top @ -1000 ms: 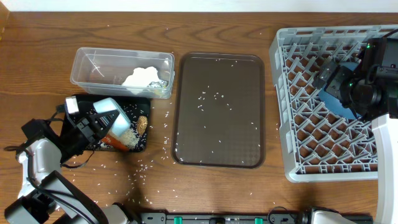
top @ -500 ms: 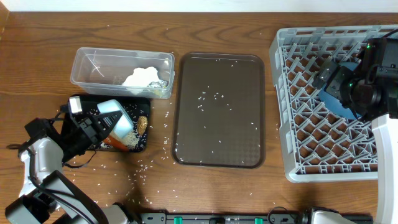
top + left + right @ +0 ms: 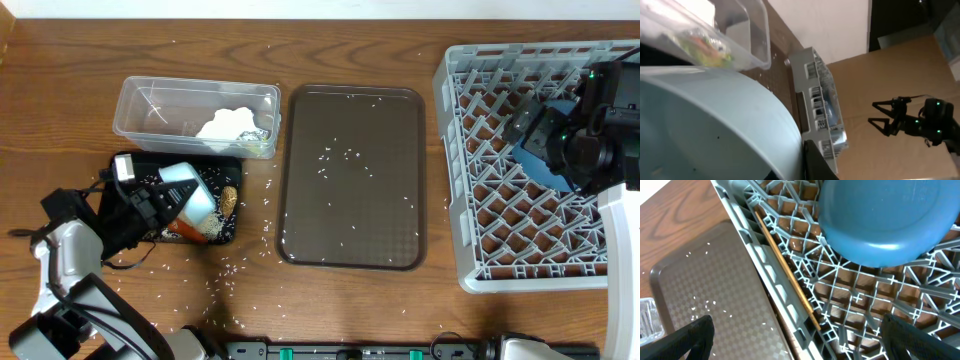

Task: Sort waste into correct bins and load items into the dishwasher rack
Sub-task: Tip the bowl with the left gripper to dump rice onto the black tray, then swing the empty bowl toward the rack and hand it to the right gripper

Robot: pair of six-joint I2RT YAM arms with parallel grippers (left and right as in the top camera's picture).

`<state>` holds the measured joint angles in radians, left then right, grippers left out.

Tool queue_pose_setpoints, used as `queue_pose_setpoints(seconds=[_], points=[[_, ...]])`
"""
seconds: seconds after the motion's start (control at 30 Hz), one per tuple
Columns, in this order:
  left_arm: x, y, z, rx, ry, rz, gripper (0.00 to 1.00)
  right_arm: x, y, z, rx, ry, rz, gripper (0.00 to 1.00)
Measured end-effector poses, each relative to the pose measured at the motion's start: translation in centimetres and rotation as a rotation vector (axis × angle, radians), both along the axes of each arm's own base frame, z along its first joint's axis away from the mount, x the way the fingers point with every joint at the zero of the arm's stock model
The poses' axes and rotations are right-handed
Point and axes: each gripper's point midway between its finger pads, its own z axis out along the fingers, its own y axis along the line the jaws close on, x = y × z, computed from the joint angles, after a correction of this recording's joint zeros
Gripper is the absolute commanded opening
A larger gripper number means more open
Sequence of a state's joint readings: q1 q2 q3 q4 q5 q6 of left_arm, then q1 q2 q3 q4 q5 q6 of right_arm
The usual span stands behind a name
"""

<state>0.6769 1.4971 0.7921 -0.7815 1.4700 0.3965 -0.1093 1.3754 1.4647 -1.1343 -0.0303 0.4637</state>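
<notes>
Overhead we look straight down on the tabletop (image 3: 60, 90). Left wrist, tight against the light-blue cup (image 3: 715, 130), faces the dishwasher rack (image 3: 817, 95) at 3 o'clock; right wrist looks closely down into it.

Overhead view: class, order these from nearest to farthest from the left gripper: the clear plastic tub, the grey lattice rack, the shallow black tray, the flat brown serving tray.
1. Shallow black rectangular tray: under the left gripper, which holds a light-blue cup.
2. Clear plastic rectangular tub: just beyond that tray.
3. Flat brown serving tray: mid-table.
4. Grey lattice dishwasher rack: far right.
</notes>
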Motion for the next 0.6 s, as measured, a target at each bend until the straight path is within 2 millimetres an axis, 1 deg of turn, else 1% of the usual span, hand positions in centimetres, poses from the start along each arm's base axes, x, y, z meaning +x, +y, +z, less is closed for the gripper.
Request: queue_pose_setpoints(seconds=[0.03, 0.13, 0.23, 0.37, 0.4, 0.47, 0.53, 0.6], points=[[0.0, -0.4, 0.1, 0.003, 0.003, -0.012, 0.06, 0.0, 0.0, 0.0, 0.000, 0.001, 0.000, 0.99], [-0.3, -2.3, 0.6, 0.052, 0.000, -0.074, 0.06, -0.2, 0.0, -0.1, 0.001, 0.007, 0.000, 0.99], [-0.7, -5.0, 1.2, 0.195, -0.009, -0.167, 0.06, -0.2, 0.0, -0.1, 0.002, 0.011, 0.000, 0.99], [0.1, -8.7, 3.6, 0.444, -0.126, -0.269, 0.06, -0.4, 0.1, -0.3, 0.003, 0.021, 0.001, 0.99], [0.3, -9.7, 4.4, 0.492, -0.163, -0.286, 0.06, -0.5, 0.1, -0.3, 0.006, 0.022, 0.002, 0.99], [0.8, -11.6, 5.3, 0.582, -0.228, -0.311, 0.06, -0.5, 0.3, -0.3, 0.014, 0.021, 0.011, 0.99], [0.7, -13.9, 5.3, 0.644, -0.260, -0.352, 0.06, -0.4, 0.6, -0.2, 0.021, 0.018, 0.028, 0.99], [0.3, -16.2, 4.5, 0.688, -0.266, -0.406, 0.06, -0.3, 1.0, -0.2, 0.030, 0.012, 0.060, 0.99]])
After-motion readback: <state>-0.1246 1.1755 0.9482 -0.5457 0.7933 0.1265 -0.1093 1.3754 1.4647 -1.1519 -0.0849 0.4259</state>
